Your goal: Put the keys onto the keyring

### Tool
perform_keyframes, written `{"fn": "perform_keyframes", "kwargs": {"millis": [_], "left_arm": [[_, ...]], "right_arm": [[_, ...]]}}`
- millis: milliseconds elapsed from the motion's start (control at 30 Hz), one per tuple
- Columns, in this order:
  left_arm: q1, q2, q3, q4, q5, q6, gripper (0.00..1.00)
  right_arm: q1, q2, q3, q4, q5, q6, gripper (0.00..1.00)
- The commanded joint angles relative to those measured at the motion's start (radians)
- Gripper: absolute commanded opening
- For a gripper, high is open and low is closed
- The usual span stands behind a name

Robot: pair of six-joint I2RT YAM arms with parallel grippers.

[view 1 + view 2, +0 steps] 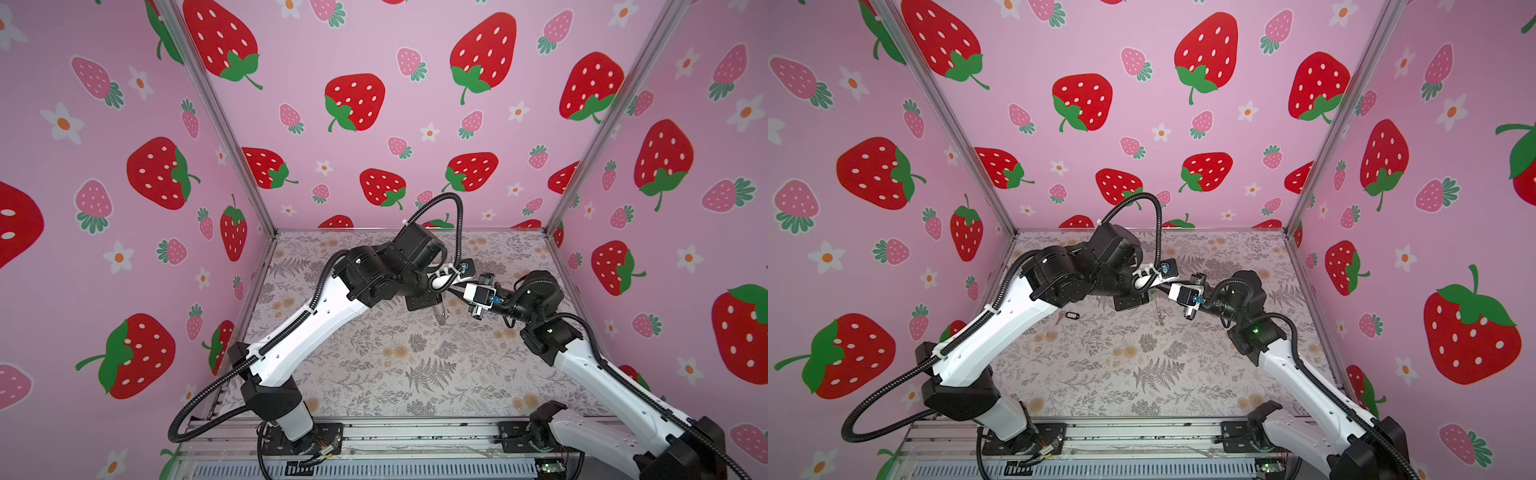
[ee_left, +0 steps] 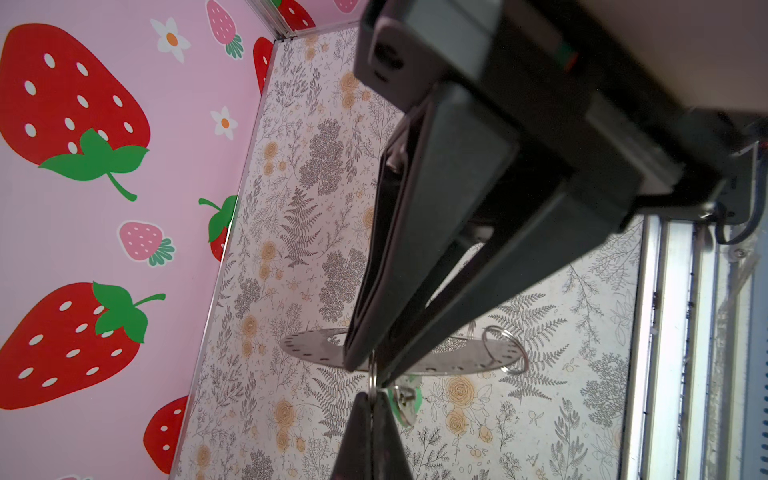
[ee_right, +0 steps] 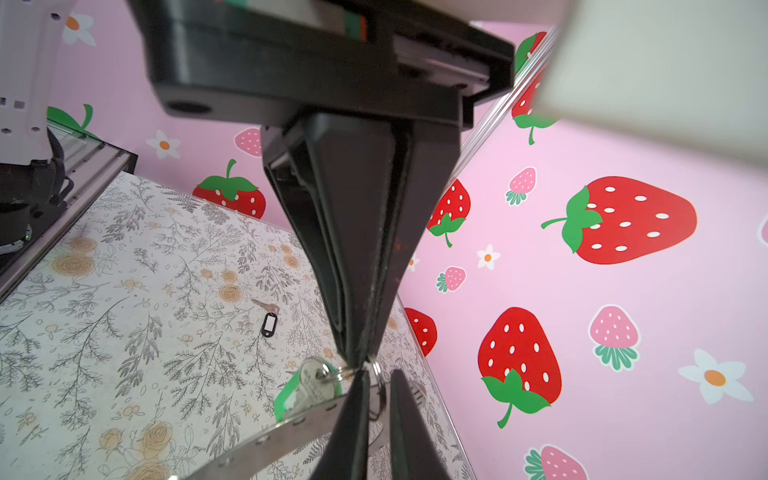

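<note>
Keyring (image 2: 311,347) is clamped in my left gripper (image 2: 365,368) above the table (image 2: 291,208); my right gripper (image 3: 356,362) is closing on the green key (image 3: 309,388) by its wire loop, right at the rim. If the thin left grip slips, the key could drop

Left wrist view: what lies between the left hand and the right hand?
In that view, only a small split ring, pinched by the left hand; the green-tagged key hangs from it.
</note>
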Motion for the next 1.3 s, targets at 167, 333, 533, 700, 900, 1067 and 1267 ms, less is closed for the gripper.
{"fn": "perform_keyframes", "kwargs": {"millis": [167,333,533,700,900,1067,1267], "left_arm": [[-0.009,-0.030,-0.001,0.008,0.007,0.018,0.00],[-0.010,-0.029,-0.004,0.008,0.001,0.023,0.00],[-0.002,-0.082,-0.092,0.131,-0.034,-0.020,0.43],[0.060,-0.204,-0.279,0.289,0.006,-0.091,0.52],[0.148,-0.324,-0.470,0.458,0.214,-0.190,0.48],[0.174,-0.368,-0.582,0.597,0.368,-0.247,0.40],[0.206,-0.381,-0.641,0.689,0.436,-0.326,0.40]], "right_arm": [[0.004,-0.017,0.012,-0.006,0.006,-0.026,0.08],[0.004,-0.020,0.010,-0.002,0.007,-0.023,0.05],[0.005,-0.017,0.004,0.024,-0.006,0.019,0.00],[0.003,-0.003,-0.006,0.104,-0.014,0.090,0.00],[0.003,0.020,-0.001,0.186,-0.047,0.159,0.00],[0.003,0.032,-0.001,0.241,-0.049,0.209,0.00],[0.002,0.051,-0.007,0.326,-0.062,0.283,0.00]]}}
